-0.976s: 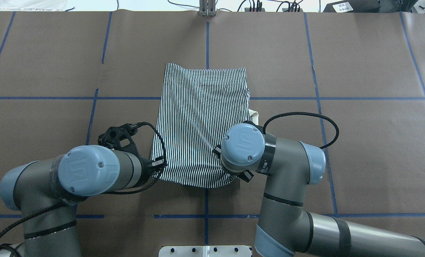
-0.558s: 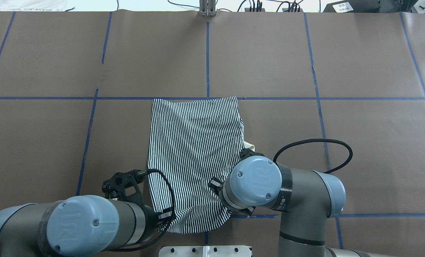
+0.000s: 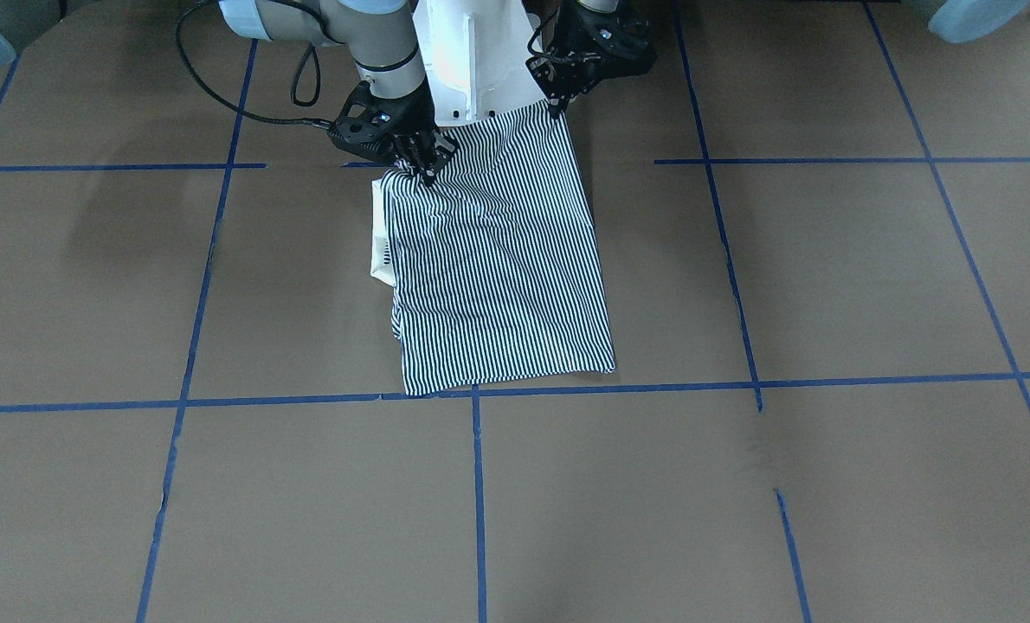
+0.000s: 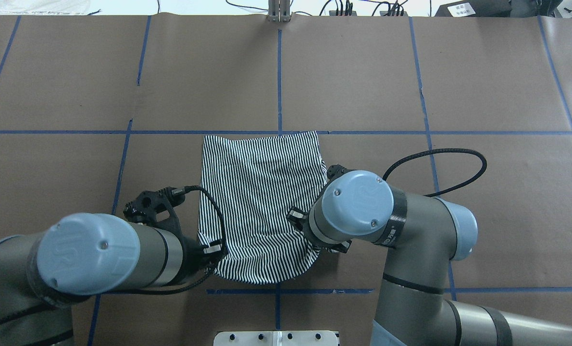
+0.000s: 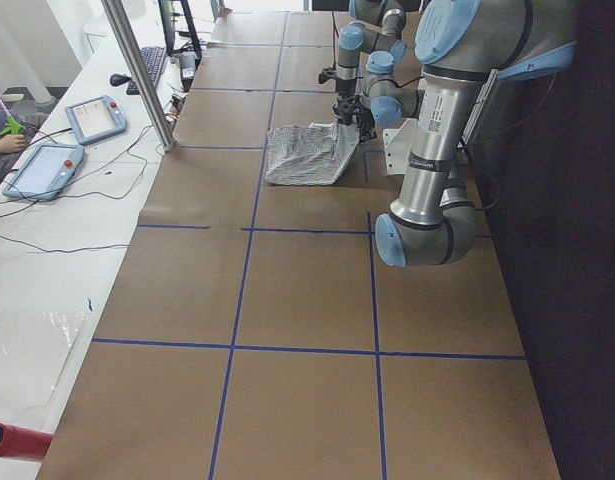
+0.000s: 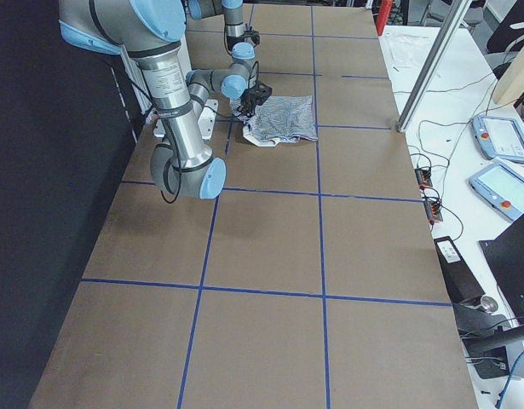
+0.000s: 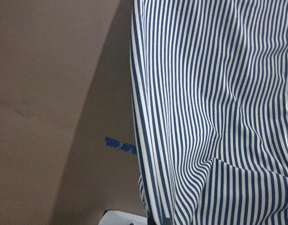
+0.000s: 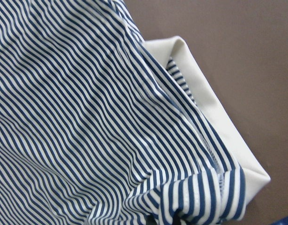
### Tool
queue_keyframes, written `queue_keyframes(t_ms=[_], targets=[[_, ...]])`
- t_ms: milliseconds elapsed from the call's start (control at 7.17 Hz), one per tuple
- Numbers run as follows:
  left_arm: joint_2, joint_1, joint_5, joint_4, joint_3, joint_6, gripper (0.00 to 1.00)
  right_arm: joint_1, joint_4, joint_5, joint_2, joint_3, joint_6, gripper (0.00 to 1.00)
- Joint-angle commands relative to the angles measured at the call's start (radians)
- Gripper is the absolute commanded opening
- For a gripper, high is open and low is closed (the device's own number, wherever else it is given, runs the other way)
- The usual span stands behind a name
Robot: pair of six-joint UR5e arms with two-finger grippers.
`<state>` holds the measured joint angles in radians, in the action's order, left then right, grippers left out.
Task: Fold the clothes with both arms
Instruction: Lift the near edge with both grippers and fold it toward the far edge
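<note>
Right gripper (image 3: 422,170) pinches one raised corner of the polo shirt (image 3: 498,260). Left gripper (image 3: 558,105) pinches the other. Cream collar (image 3: 380,251) peeks out just beyond the right gripper. Sleeves look folded in; end-to-end fold appears left.

- Bench (image 4: 483,72) covered end to end in brown paper, lightly creased at the seams.
- Blue tape lines (image 4: 279,72) across the paper, in a grid of large rectangles.
- Along the far long edge, a white worktop (image 5: 47,270) with two grey tablet controllers (image 5: 95,118), cables and black equipment (image 5: 118,79).
- Slanted metal post (image 5: 137,70) where bench and worktop meet.
- Clear plastic sheet (image 5: 22,350) and a red cylinder (image 5: 12,440) near one end of the worktop.
- Dark, featureless area (image 5: 577,300) past the opposite long edge.
- Bright, even light; soft shadows only.
</note>
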<state>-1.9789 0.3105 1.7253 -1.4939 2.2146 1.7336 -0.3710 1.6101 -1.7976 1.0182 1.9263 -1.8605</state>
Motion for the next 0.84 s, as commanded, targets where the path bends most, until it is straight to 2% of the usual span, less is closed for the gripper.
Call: queue_keyframes(t_ms=[0,279,558,697], targets=[[-0.055,0.14,0.033,-0.005,-0.06,-0.083,0.0,-0.089,-0.001,-0.028,-0.048,-0.056,0.084,0.0],[-0.08,0.179,0.034,-0.038,-0.146,-0.145,0.0,-0.111,-0.04,-0.013,-0.108,-0.191,0.179,0.0],[-0.078,0.193,0.031,-0.126,-0.243,-0.147,0.0,-0.147,-0.239,-0.005,-0.137,-0.348,0.187,0.0],[-0.078,0.193,0.031,-0.15,-0.271,-0.144,0.0,-0.166,-0.255,0.003,-0.17,-0.404,0.193,0.0]])
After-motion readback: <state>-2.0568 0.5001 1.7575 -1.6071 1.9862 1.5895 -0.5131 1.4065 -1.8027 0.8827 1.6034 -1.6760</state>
